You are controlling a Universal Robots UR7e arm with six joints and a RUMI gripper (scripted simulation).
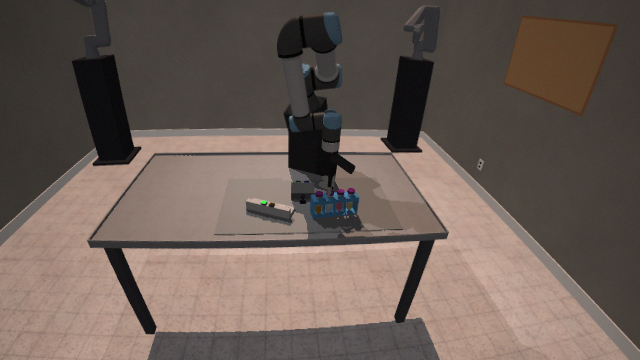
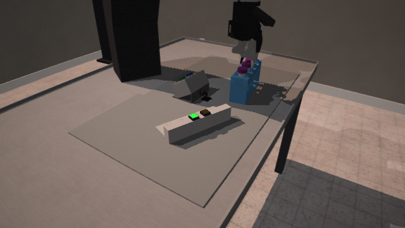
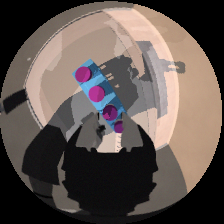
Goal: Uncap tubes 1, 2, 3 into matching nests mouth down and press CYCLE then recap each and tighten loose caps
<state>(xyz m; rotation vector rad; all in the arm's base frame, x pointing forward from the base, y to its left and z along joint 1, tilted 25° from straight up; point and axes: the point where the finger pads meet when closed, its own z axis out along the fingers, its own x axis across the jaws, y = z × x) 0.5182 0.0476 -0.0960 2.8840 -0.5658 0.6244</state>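
The blue station DS (image 1: pixel 334 215) (image 2: pixel 238 90) holds four tubes with magenta caps. Caps of tube 1 (image 1: pixel 351 191) (image 3: pixel 83 74), tube 2 (image 1: pixel 341 192) (image 3: pixel 96 93), tube 3 (image 3: pixel 109 112) and tube 4 (image 1: pixel 319 194) (image 2: pixel 242 69) (image 3: pixel 119 127) are on their tubes. My gripper (image 1: pixel 330 190) (image 2: pixel 247 59) (image 3: pixel 110 112) points down at tube 3, its fingers a little apart on either side of that cap, not gripping it. The cap tray CT (image 1: pixel 280 211) (image 2: pixel 202 126) shows its green lamp (image 1: pixel 264 202) (image 2: pixel 193 116) lit and amber lamp (image 1: pixel 272 205) (image 2: pixel 205 112) dark. Its nests are hidden.
The key housing (image 1: pixel 302 191) (image 2: pixel 191 89) stands between the arm's base and the cap tray, beside the tube station. Its green key (image 2: pixel 181 78) and blue key (image 2: pixel 189 75) show on top. The caps of tubes 2 and 4 stand close on either side of my fingers.
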